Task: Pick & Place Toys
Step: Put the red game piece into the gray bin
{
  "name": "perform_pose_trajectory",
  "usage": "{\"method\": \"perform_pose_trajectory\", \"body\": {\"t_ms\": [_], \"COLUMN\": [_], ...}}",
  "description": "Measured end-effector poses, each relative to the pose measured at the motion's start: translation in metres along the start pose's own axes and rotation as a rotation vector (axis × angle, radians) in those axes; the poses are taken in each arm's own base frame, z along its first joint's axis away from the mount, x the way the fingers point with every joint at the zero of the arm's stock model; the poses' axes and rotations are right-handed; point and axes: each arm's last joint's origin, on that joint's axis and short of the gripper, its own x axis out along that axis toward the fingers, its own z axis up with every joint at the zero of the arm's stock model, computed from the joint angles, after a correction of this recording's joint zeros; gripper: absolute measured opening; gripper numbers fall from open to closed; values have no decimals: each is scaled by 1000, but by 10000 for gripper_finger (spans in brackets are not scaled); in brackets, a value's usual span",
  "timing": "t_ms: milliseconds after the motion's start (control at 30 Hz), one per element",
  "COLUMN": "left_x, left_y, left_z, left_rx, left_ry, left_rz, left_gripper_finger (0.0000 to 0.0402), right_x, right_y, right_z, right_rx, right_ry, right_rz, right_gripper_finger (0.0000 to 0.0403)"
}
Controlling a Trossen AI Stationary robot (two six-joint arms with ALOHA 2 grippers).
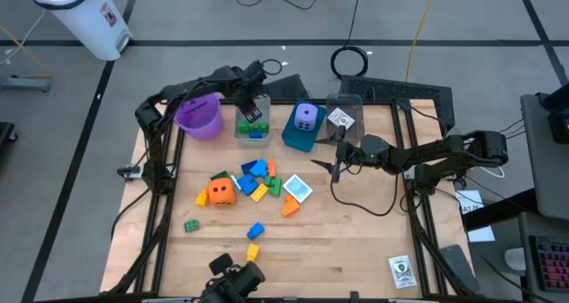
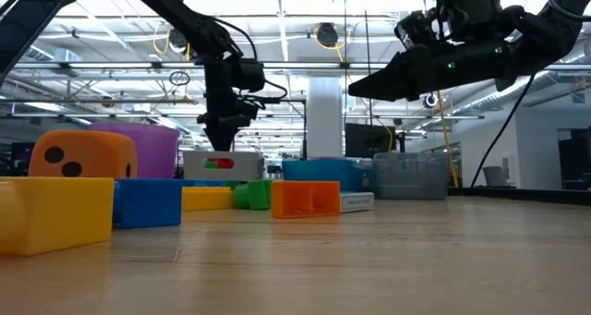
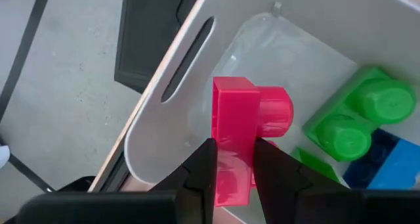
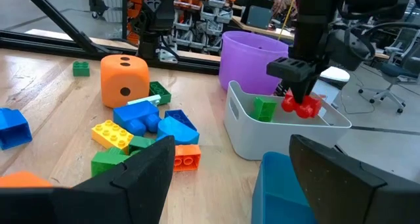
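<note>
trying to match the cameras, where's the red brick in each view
High: red brick over the grey bin, in the left tool.
Low: left of centre, through the bin's handle slot.
Left wrist: centre, between the fingers.
Right wrist: right, over the bin.
Shared landmark: grey bin.

No text, brand or number can be read anywhere. The card (image 1: 402,270) at the table's near right corner carries a dark emblem, too small to make out. The white bin (image 1: 86,14) on the floor at far left bears a small label with red on it, illegible. The flat white box (image 1: 298,189) and the card (image 1: 340,119) in the clear bin show printed patterns, not letters. The orange die (image 1: 222,192) and purple die (image 1: 305,115) carry only dots.
</note>
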Motion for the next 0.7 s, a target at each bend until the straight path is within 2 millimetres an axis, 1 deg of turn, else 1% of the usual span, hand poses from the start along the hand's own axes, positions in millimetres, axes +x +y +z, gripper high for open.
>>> {"method": "perform_pose_trajectory", "body": {"t_ms": [700], "left_x": [0], "left_y": [2], "left_z": [2], "left_rx": [18], "left_ry": [-24], "left_rz": [8], "left_gripper_finger": [88], "right_x": [0], "right_y": [0], "right_z": [-1], "right_rx": [0], "right_ry": [9], "right_rz": [2], "right_gripper_finger": [288]}}
